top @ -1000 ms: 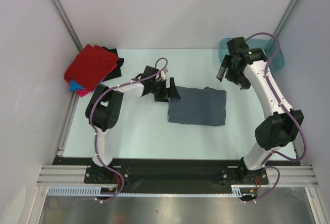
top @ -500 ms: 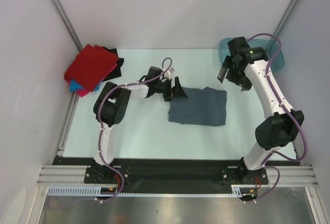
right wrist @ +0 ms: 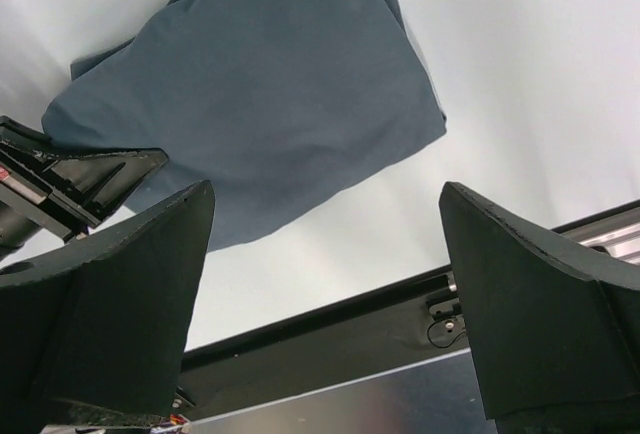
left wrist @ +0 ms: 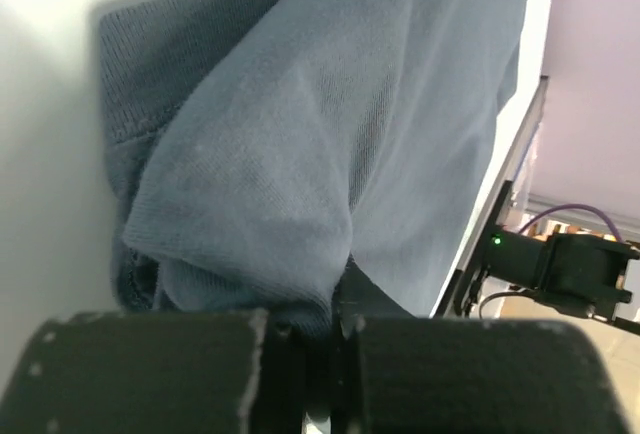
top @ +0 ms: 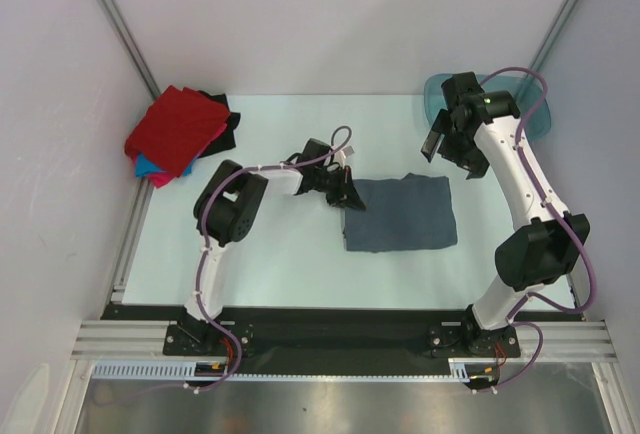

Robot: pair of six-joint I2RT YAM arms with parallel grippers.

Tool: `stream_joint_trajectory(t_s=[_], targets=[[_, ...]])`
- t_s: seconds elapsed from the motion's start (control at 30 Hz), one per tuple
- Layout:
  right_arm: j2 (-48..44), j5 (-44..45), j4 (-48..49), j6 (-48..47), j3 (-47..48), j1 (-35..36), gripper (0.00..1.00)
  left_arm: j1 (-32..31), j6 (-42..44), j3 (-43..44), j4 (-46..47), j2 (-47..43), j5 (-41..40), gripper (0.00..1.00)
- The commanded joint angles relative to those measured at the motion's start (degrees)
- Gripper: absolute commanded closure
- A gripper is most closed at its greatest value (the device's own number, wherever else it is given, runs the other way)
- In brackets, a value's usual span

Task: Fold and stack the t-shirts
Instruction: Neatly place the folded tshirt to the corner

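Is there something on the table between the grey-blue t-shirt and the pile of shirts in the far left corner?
No loose object lies between the grey-blue t-shirt and the pile. Only the left arm itself stretches along that line, with the left tool shut on the shirt's left edge.

Grey-blue t-shirt (left wrist: pixel 300 154) matt knit cloth; table (top: pixel 270 244) smooth w/ faint sheen.

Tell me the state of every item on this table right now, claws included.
Grey-blue t-shirt: folded, lying flat, left edge pinched and bunched.
Left claw: shut on that shirt's edge.
Right claw: open, empty, raised.
Pile of t-shirts: folded, stacked, red one on top.
Teal tub: partly hidden, contents unseen.
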Motion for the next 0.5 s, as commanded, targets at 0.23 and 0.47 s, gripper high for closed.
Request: stream_joint_trajectory(t_s=[0.23, 0.47], targets=[[0.85, -1.53, 0.52, 0.82, 1.94, -0.19, 0.0, 5.1, 14.01, 24.39, -24.06, -4.65, -13.71, 1.0], [2.34, -2.59, 1.05, -0.5, 2.99, -0.19, 0.0, 16.01, 12.78, 39.45, -26.53, -5.09, -15.21, 1.0]])
